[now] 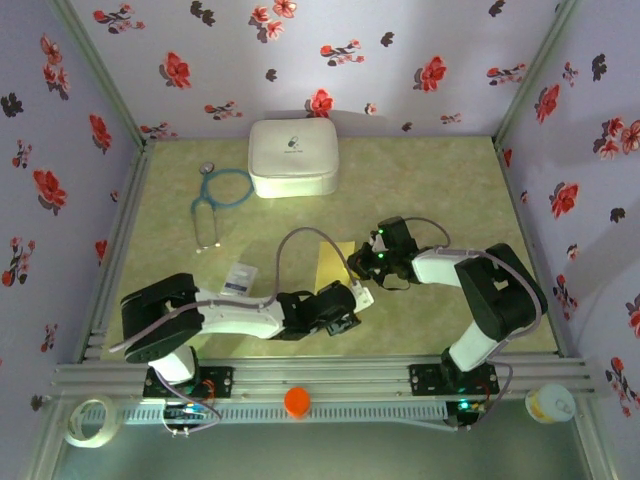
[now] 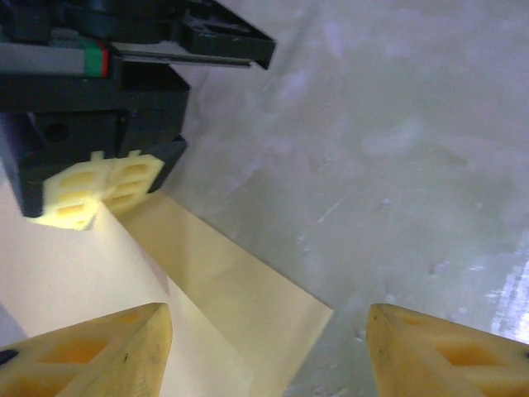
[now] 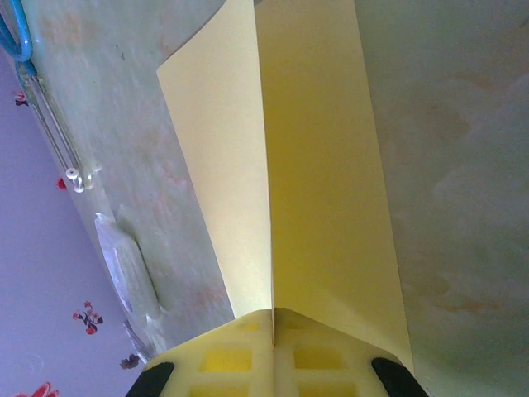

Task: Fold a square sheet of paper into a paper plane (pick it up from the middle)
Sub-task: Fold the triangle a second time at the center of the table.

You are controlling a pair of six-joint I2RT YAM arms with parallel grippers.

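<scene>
At the near rail sit an orange cap-like object, a roll of tape to the left and a small round tub to the right.

Just beyond, the two arms meet near the middle of the green table. The left gripper stands with its jaws wide apart and nothing between them. One of its yellow fingertips hangs over the sheet of paper and the other over bare table.

The right gripper is pinched tight on the sheet's crease, its pads pressed flat together. From that pinch the yellow sheet spreads away in two panels. In the left wrist view its outer corner is low by the table, and I cannot tell whether it touches. From above, the sheet shows between the two grippers, near the table's centre.

Left of the sheet lies a small white packet, apart from it. Farther back is a teal stethoscope, and at the far edge a white rounded case.
</scene>
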